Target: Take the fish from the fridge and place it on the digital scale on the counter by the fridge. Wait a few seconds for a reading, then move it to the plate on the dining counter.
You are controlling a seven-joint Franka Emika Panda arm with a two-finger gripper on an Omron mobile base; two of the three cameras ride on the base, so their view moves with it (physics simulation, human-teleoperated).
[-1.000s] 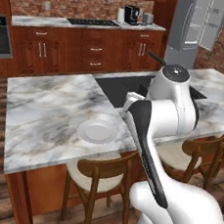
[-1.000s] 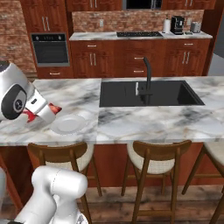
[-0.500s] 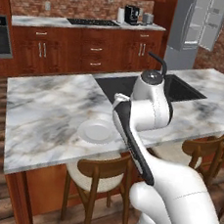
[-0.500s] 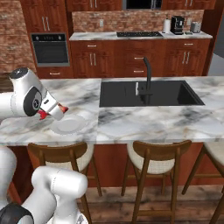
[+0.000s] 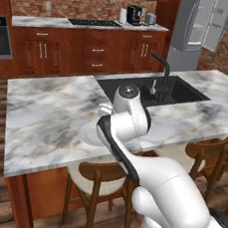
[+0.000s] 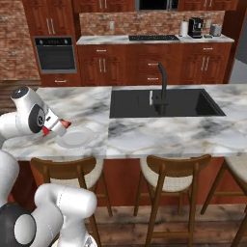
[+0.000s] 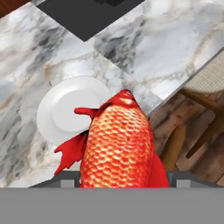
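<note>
The bright red-orange scaled fish figure (image 7: 120,144) is seen closest, filling the lower middle of the hand view, where it appears to be clamped in the two-finger gripper (image 6: 61,125); the finger tips themselves are hidden behind its body, so the grip is judged from the fish being carried clear of the stone. In the right base view the fish (image 6: 65,124) shows as a small red tip at the end of the hand, just above the far left rim of the plate. It is judged light and rigid, with a smooth rounded body that could slip or twist if held loosely; a hold across the thick middle of the body, not the thin fins or tail, is judged safest.

Just beyond it lies the small shallow round pale grey-white plate (image 7: 65,109), which holds nothing and sits near the near edge of the white-grey veined marble dining counter (image 5: 45,118). Farther off, the inset black sink (image 6: 164,102) is seen to hold nothing either.
</note>
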